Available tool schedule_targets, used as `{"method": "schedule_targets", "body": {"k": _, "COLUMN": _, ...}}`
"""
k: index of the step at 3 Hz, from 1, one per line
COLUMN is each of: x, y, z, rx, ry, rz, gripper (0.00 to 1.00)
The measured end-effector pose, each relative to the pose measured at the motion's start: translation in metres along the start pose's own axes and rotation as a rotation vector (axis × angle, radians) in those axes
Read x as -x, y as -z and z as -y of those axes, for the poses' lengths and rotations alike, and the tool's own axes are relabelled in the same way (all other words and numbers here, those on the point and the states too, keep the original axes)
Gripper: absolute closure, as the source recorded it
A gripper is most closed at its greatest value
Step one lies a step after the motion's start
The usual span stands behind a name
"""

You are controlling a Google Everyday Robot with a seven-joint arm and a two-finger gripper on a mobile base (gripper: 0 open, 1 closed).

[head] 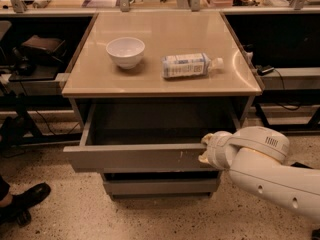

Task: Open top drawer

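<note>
Now gripper (207,149) at front of open top drawer (135,158); bowl (125,51), bottle (187,65) above

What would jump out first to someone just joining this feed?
The top drawer stands pulled well out from the cabinet, and a white arm reaches in from the right with its pincer at the right end of the drawer front. On the tan tabletop above, a white bowl stands left of a bottle lying on its side. A person's dark shoe shows at the lower left.
</note>
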State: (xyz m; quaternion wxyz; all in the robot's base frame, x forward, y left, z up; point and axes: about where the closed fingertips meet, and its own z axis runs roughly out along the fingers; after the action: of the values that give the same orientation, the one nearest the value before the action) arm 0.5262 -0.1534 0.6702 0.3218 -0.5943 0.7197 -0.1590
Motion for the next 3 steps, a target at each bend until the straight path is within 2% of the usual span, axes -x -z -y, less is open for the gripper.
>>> {"method": "schedule_targets", "body": {"k": 3, "x": -0.008, "y": 0.0177, "z": -0.0137, "rx": -0.014, "ry": -0.016, "rz": -0.001, "gripper": 1.0}}
